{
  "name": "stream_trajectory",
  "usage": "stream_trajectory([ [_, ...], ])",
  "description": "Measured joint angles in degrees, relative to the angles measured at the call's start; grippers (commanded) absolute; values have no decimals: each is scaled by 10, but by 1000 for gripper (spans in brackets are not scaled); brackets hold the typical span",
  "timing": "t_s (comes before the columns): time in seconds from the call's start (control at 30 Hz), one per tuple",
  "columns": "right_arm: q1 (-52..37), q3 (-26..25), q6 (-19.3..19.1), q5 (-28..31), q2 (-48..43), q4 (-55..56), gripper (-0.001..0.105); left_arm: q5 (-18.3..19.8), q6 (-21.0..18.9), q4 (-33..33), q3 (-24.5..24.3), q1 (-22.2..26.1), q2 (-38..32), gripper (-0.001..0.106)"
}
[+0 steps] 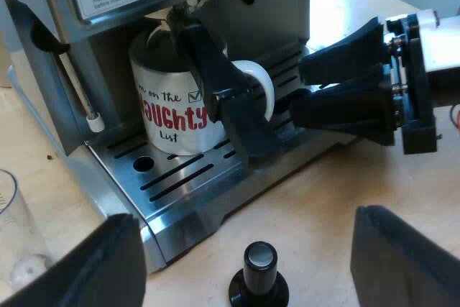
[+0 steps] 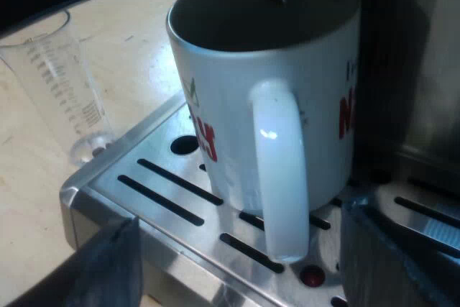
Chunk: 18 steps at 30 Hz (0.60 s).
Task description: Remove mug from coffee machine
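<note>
Left wrist view — white ceramic mug (image 1: 169, 109) with red lettering, upright on the slotted steel drip tray (image 1: 190, 192) of the espresso machine (image 1: 72, 84); a dark handle (image 1: 215, 77) hides part of the print. Left gripper (image 1: 244, 224) spread wide above a black-knobbed tamper (image 1: 259, 278). Right gripper (image 1: 298, 90) at the mug's handle, fingers parted — mug's inside too dark to read. Clear measuring glass (image 2: 65, 84) cut off.

Holder handle (image 1: 215, 80) across the mug (image 1: 159, 75) front; free room beside its white loop.
</note>
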Motion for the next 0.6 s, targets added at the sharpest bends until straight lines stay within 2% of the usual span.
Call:
stream_trajectory([
  [0.33, 0, -15, 0, 4, 65, -62, 60, 0, 0, 0, 0, 0, 0, 62],
  [0.47, 0, -48, 1, 4, 91, -64, 60, 0, 0, 3, 0, 0, 0, 62],
  [0.6, 0, -83, 4, 6, 113, -65, 60, 0, 0, 36, 0, 0, 0, 62],
])
